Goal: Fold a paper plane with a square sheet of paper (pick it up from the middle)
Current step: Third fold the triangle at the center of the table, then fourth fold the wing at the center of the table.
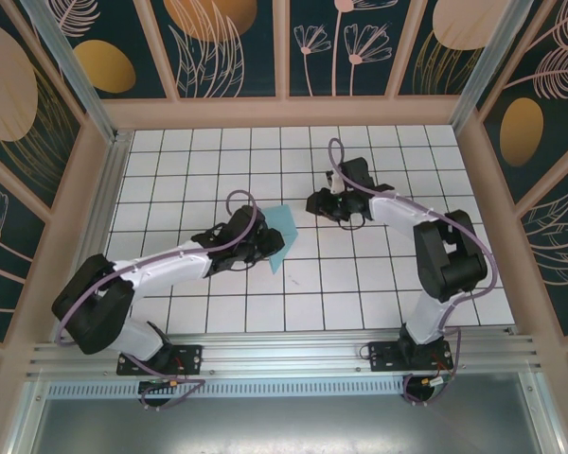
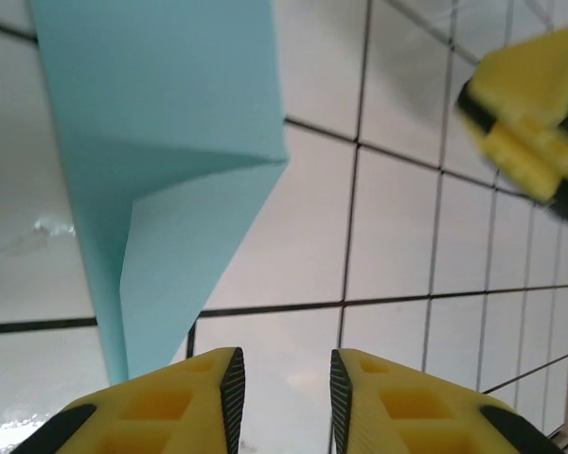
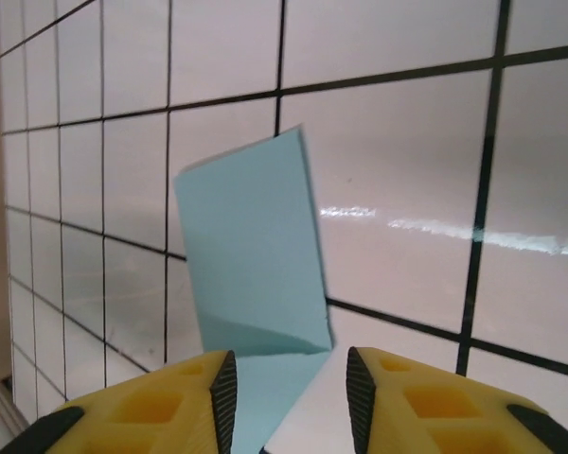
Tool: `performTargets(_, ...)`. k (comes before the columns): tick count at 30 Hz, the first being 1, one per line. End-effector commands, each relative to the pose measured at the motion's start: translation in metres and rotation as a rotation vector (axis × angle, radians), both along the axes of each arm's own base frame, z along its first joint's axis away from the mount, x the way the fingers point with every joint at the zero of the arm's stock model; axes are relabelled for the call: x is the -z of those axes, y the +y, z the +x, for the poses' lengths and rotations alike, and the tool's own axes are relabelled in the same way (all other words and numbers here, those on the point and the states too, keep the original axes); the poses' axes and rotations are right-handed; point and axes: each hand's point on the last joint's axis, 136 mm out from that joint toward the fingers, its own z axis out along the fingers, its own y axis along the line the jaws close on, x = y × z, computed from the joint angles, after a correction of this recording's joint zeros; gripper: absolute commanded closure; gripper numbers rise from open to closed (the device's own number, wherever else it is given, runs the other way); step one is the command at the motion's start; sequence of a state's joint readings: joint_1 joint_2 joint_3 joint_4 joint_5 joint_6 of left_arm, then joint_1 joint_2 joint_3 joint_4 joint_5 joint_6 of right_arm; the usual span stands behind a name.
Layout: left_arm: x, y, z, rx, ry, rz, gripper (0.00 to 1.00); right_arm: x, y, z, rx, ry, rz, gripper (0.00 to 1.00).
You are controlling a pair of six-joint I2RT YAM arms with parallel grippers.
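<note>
The light turquoise sheet of paper is only partly folded into a paper plane [image 1: 284, 225], lying on the white grid tiles between the two arms. In the left wrist view the paper fills the upper left, its point running down beside my left finger. My left gripper [image 2: 286, 364] is open, with bare tile between its pads. My right gripper [image 3: 291, 369] is open too. One flap of the paper [image 3: 251, 246] stands up just ahead of it, and a flat part reaches in between its fingers untouched. From above, my left gripper [image 1: 265, 248] sits at the paper's left and my right gripper [image 1: 314, 201] at its upper right.
The right gripper's yellow fingers [image 2: 530, 104] show at the top right of the left wrist view, close by. Wooden walls [image 1: 284, 112] and an aluminium frame [image 1: 275, 355] enclose the tiled floor [image 1: 208, 161].
</note>
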State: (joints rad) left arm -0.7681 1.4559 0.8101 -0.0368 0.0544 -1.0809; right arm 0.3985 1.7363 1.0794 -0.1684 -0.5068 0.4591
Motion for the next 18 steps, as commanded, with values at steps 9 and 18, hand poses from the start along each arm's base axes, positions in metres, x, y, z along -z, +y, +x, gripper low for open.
performTargets(9, 0.032, 0.006, 0.023, -0.012, 0.023, 0.020, 0.77, 0.038, 0.040, -0.047, -0.145, 0.150, 0.106, 0.59)
performTargets(18, 0.061, 0.013, 0.035, -0.039, 0.064, 0.081, 0.76, 0.043, 0.048, -0.046, -0.150, 0.167, 0.097, 0.59)
